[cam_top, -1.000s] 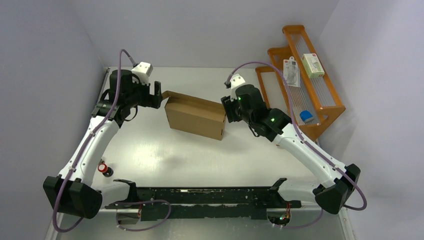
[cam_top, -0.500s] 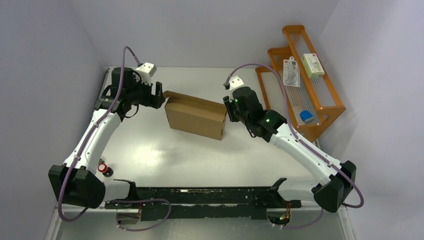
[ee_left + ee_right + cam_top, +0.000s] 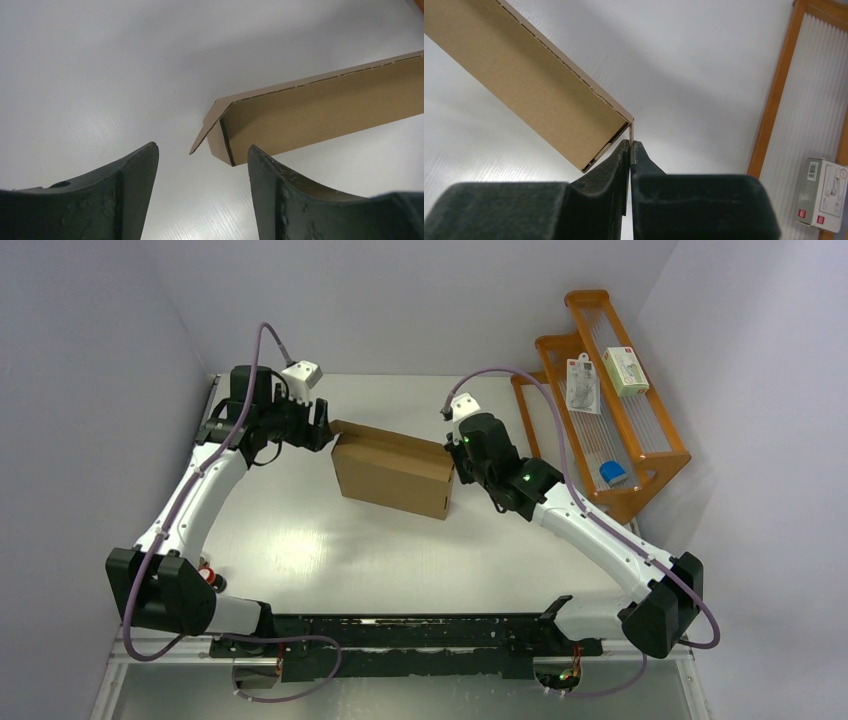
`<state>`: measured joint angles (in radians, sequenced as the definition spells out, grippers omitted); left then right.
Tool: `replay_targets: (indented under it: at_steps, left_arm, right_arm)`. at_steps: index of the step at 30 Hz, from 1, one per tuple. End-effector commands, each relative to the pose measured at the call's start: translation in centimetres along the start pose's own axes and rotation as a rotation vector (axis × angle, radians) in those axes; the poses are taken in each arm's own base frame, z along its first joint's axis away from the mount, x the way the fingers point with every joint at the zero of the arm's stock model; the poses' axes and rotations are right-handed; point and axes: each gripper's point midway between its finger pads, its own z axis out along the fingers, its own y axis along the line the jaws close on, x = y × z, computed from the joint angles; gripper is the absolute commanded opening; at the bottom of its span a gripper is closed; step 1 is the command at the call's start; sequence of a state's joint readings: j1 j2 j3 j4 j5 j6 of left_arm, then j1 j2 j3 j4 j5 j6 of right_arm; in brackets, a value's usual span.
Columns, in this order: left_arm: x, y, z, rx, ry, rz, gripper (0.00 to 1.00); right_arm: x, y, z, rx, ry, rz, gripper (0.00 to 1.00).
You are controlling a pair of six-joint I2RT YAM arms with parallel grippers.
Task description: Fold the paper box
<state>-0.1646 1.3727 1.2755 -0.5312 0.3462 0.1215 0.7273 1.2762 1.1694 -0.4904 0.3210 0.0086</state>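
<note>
The paper box (image 3: 392,472) is a brown cardboard mailer standing on the white table, slightly skewed. At its left end a small flap (image 3: 206,131) juts out. My left gripper (image 3: 322,426) sits just left of that end, open, the flap lying ahead of its fingers (image 3: 135,175) without touching them. My right gripper (image 3: 455,453) is at the box's right end, shut on the thin side flap (image 3: 632,131) that sticks out from the corner. The box's long side (image 3: 524,75) stretches away to the upper left in the right wrist view.
An orange wire-fronted rack (image 3: 608,390) stands at the right wall with small white packages (image 3: 625,370) and a blue item (image 3: 613,473). A small red object (image 3: 207,576) lies near the left arm's base. A black rail (image 3: 400,630) runs along the near edge.
The right gripper has closed onto the flap at the box's right end. The left gripper has narrowed a little and shifted slightly up and right beside the box's left end.
</note>
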Motion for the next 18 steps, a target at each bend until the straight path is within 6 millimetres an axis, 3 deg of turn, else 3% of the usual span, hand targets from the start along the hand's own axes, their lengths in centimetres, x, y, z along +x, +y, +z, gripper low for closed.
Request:
replay_targets:
  at_steps: [1,13,18]
  left_arm:
    - [-1.5,-1.1,-0.3,0.077,-0.024,0.038,0.68]
    - [-1.6,-0.8,0.6,0.105,0.008,0.085,0.43]
    - [-1.5,-0.9,0.9,0.122,0.013,0.101,0.38]
  right_arm:
    - [-0.7,-0.2,-0.3,-0.012,-0.038,-0.020,0.03]
    - [-0.5,0.5,-0.1,-0.051,-0.027,-0.040,0.00]
    - [-0.5,0.6,-0.2,-0.061,-0.032,-0.044,0.00]
